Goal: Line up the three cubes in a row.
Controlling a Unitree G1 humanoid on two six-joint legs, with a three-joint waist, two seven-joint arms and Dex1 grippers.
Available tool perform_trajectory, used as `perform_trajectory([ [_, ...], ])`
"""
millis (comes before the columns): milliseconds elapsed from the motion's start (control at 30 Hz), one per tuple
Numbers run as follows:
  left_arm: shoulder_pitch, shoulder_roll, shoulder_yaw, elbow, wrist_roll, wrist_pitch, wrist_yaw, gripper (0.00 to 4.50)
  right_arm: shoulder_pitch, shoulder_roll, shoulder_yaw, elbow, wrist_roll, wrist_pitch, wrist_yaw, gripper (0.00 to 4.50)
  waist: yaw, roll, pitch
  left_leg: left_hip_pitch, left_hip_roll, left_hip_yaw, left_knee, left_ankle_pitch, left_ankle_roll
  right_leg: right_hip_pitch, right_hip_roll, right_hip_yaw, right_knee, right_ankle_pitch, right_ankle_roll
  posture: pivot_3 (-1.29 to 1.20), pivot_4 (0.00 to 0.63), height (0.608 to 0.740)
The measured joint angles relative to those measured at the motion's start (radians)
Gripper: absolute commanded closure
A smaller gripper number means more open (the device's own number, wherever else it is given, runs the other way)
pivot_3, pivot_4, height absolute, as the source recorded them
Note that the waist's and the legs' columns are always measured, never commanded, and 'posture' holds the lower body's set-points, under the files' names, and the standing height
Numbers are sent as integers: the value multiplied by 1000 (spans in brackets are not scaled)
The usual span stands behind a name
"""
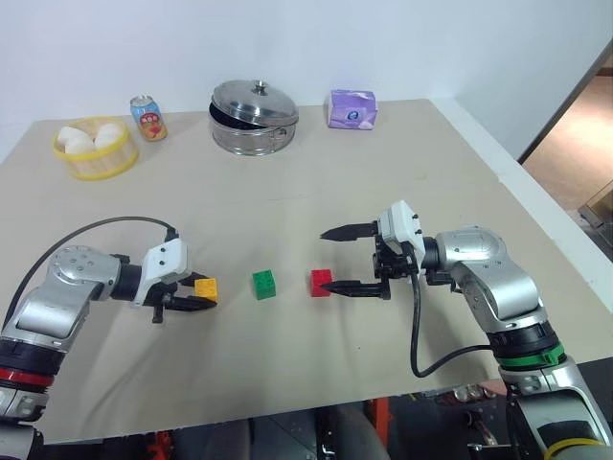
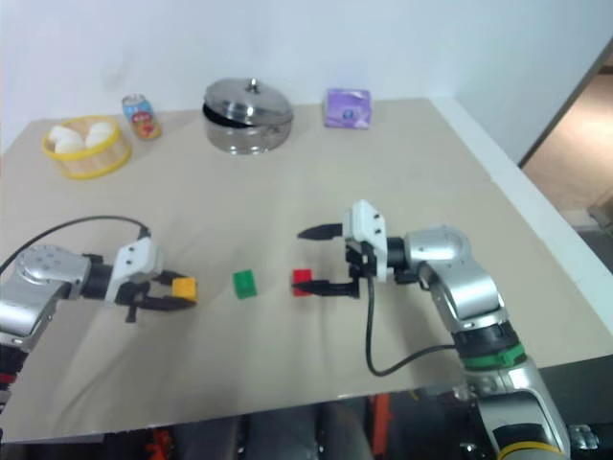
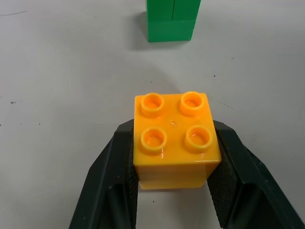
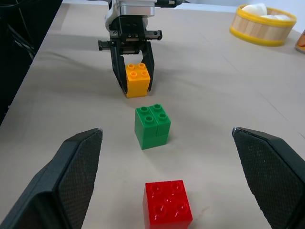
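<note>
Left tool (image 1: 198,295) clamping orange-yellow cube (image 1: 206,287), mid-table (image 1: 287,192).

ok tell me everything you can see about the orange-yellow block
The orange-yellow block is a small, glossy plastic toy cube with four round studs on top in a two-by-two square. It sits upright, studs up, on the beige table, clamped on two opposite sides between the black fingers of the left gripper. It is the end piece of a rough row: the green block stands apart next to it, and the red block lies beyond that. Nothing rests on it.
</note>
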Motion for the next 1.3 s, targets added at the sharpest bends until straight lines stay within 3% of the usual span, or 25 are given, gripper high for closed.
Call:
perform_trajectory([
  [33,-1,0,-1,2,0,0,-2,2126,1,0,0,0,0,0,0,0,0,0,0,0,0,0,0,0,0,0,0,0,0,0,0,0,150,740],
  [200,-2,1,-10,21,6,5,-17,644,2,-4,0,-5,0,0,-1,0,0,0,0,0,0,0,0,0,0,0,0,0,0,0,0,0,150,740],
  [233,-2,3,-10,21,6,9,-18,96,2,-4,0,-6,0,0,-1,0,0,0,0,0,0,0,0,0,0,0,0,0,0,0,0,0,150,740],
  [600,0,64,28,-39,-38,69,-24,39,3,-4,0,-7,1,1,0,0,0,0,0,0,0,0,0,0,0,0,0,0,0,0,0,0,150,740],
  [867,23,147,174,-272,-215,320,6,39,1,-6,-13,-11,28,25,-4,0,-1,0,0,0,0,0,0,0,0,0,0,0,0,0,0,0,150,740],
  [1033,11,37,274,-390,-296,439,214,39,-8,-12,-76,-18,51,47,-42,0,0,0,0,1,0,0,1,0,0,1,0,1,0,0,1,0,150,740],
  [1067,42,-43,310,-449,-293,461,366,39,-6,-55,-102,-34,53,72,-52,0,0,0,0,1,0,0,1,0,0,1,1,2,0,0,1,0,150,740],
  [1300,137,-122,337,-548,-289,486,579,39,20,-128,-193,-50,60,114,-108,0,0,-1,0,2,0,1,0,0,0,1,2,4,0,1,1,0,150,740],
])
